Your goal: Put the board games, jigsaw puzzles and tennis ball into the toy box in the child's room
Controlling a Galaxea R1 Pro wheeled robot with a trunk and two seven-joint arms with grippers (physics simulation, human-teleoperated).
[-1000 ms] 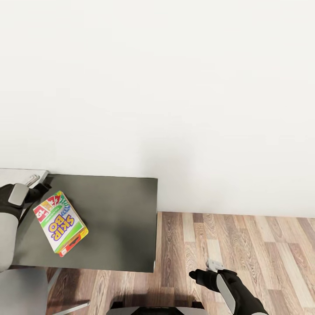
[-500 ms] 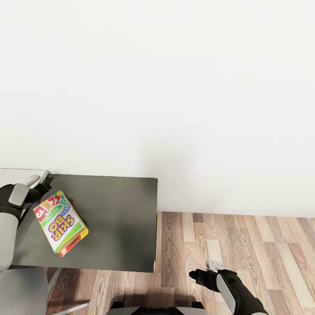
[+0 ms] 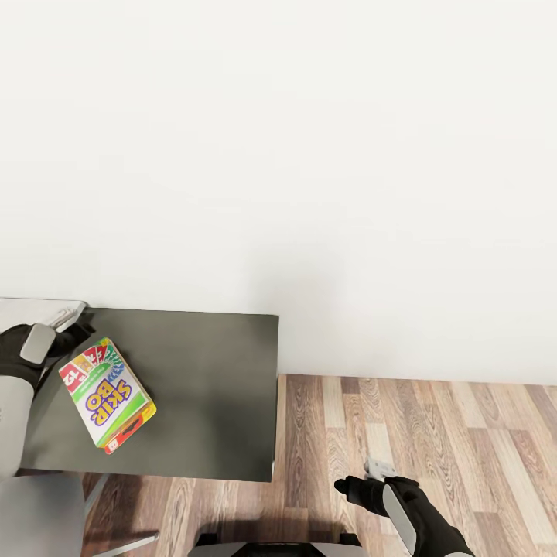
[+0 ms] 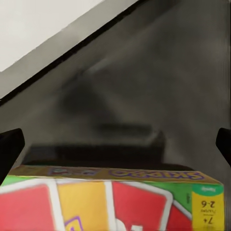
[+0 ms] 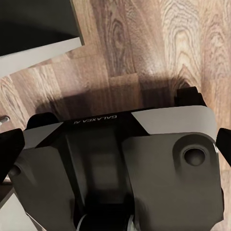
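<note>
Where the desk (image 3: 201, 387) drops to its dark grey section against the white wall (image 3: 309, 155), one item lies flat: the "SKIP BO" game box (image 3: 108, 393), near the left end of that dark top, skewed, lettering upside down from the head view; a strip of lighter grey top shows at the far left edge; left gripper (image 3: 66, 317) just beyond the box's far corner, above the seam of light and dark tops, not touching the box as far as can be seen; its jaws stand wide apart, both fingertips at the edges of the left wrist view with the box (image 4: 110, 197) low between them; right gripper (image 3: 379, 469) hangs over the wood-plank floor (image 3: 433, 433), well apart from the desk; its jaws stand wide apart too; right wrist view looks down on the robot's own grey base (image 5: 144, 163) over the floor.
</note>
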